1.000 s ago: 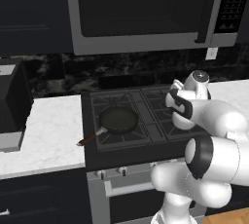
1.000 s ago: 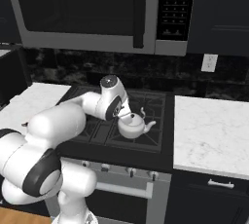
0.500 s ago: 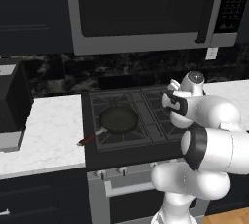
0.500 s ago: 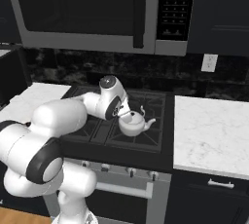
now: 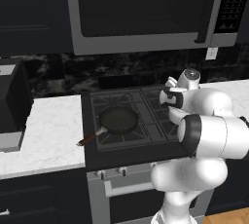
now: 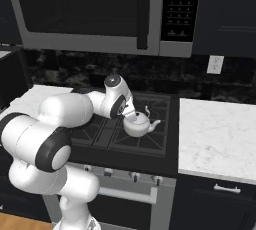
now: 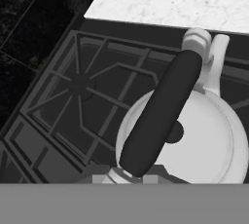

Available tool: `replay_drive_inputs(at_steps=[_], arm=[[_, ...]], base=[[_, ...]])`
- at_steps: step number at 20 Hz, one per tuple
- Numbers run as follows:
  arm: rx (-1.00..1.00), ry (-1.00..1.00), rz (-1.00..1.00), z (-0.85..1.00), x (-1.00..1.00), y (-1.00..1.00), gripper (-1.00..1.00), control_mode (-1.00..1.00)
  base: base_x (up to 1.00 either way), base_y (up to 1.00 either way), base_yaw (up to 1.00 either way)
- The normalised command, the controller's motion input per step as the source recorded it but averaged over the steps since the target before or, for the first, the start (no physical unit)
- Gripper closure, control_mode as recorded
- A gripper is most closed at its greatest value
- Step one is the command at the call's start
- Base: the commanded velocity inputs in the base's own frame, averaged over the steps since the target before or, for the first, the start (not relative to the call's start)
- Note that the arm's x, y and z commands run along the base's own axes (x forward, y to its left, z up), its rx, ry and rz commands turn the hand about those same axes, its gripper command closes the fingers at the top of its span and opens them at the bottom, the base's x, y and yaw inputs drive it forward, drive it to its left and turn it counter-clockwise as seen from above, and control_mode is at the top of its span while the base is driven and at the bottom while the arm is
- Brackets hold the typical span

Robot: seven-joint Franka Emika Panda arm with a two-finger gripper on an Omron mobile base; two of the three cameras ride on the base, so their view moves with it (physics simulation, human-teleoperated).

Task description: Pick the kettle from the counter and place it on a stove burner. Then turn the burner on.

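My two base cameras look forward and down from behind, sharing the stove; my hand camera hangs close above the kettle.

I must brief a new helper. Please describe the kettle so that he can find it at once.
Find the black gas cooktop under the microwave. On its right half, near the white counter, sits the kettle: small, squat, white-silver, with a dark arched handle and short spout. The frying pan on the left half is dark and flat.

Black cooktop carries kettle and frying pan.
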Motion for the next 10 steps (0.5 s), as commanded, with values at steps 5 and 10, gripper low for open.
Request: replay_drive_inputs(at_steps=[5, 10], arm=[[-0.02, 0.00, 0.00, 0.00, 0.00, 0.00, -1.00, -1.00], [-0.01, 0.00, 0.00, 0.00, 0.00, 0.00, -1.00, -1.00]], base=[[0.00, 0.00, 0.00], [0.00, 0.00, 0.00]])
